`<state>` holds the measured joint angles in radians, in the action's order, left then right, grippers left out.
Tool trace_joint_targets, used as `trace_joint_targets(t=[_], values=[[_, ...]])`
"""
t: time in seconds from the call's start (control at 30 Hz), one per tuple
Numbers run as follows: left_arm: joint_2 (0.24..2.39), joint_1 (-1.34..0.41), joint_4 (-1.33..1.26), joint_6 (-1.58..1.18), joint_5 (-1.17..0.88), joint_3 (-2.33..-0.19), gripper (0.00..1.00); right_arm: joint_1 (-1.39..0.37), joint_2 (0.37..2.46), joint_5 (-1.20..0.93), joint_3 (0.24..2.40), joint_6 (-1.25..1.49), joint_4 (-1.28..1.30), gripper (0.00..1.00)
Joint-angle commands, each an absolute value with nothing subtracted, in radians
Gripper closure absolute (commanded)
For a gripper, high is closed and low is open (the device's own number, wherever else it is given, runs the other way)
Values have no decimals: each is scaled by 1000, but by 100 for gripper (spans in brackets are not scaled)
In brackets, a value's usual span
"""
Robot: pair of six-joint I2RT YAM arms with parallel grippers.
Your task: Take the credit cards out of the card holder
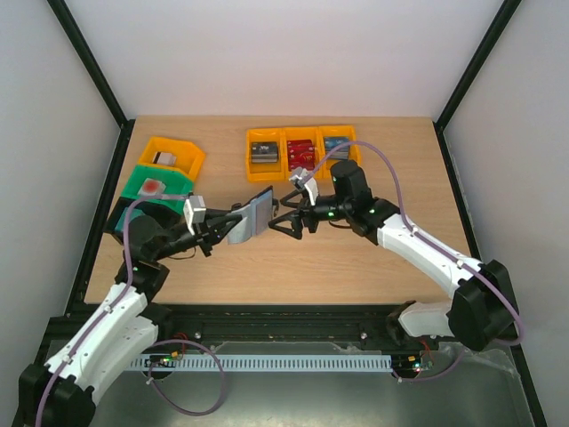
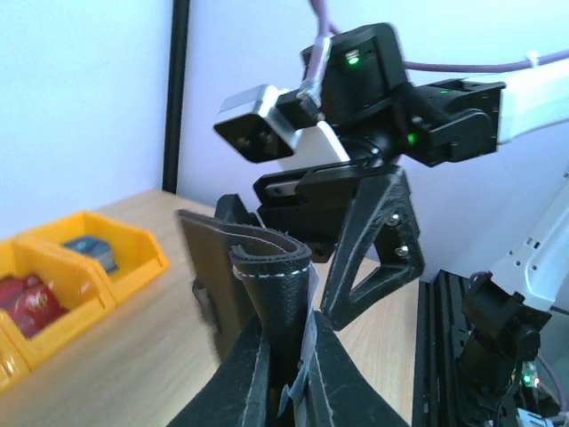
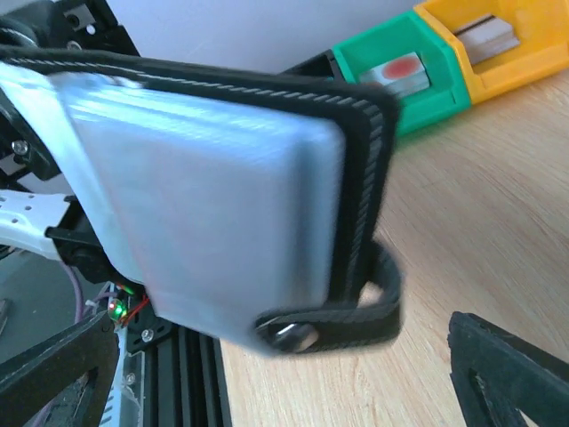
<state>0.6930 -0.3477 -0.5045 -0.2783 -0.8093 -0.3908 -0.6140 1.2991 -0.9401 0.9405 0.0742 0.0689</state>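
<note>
The black card holder (image 1: 256,212) hangs above the middle of the table, opened out, with my left gripper (image 1: 233,224) shut on its folded edge. From the left wrist, the black leather fold (image 2: 276,267) stands pinched in my left gripper (image 2: 292,327). My right gripper (image 1: 283,215) is open, right beside the holder's far side. The right wrist view is filled by the holder's grey-blue inside (image 3: 213,169) and its snap tab (image 3: 331,322); my right gripper (image 3: 284,378) has its fingers spread wide below it. A grey (image 1: 265,151), a red (image 1: 300,151) and a bluish credit card (image 1: 336,144) lie in bins.
Three joined orange bins (image 1: 283,171) stand at the back centre. An orange bin (image 1: 187,151) and a green bin (image 1: 138,182) with a small red-marked item sit at the back left, near my left arm. The table's front edge meets a black rail.
</note>
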Motion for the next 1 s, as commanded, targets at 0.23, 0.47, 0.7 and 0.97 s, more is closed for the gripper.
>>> trace_joint_targets(t=[0.23, 0.47, 0.7, 0.97], values=[[606, -292, -519, -200, -967, -488, 98, -598, 1227, -1012, 979, -38, 13, 1], [604, -292, -546, -188, -996, -503, 98, -597, 1223, -1009, 984, -31, -54, 1], [594, -292, -555, -179, -1023, -521, 98, -598, 1196, -1019, 965, -82, -141, 1], [595, -294, -597, -182, -1031, -519, 98, -658, 1256, -1070, 984, -41, -186, 4]])
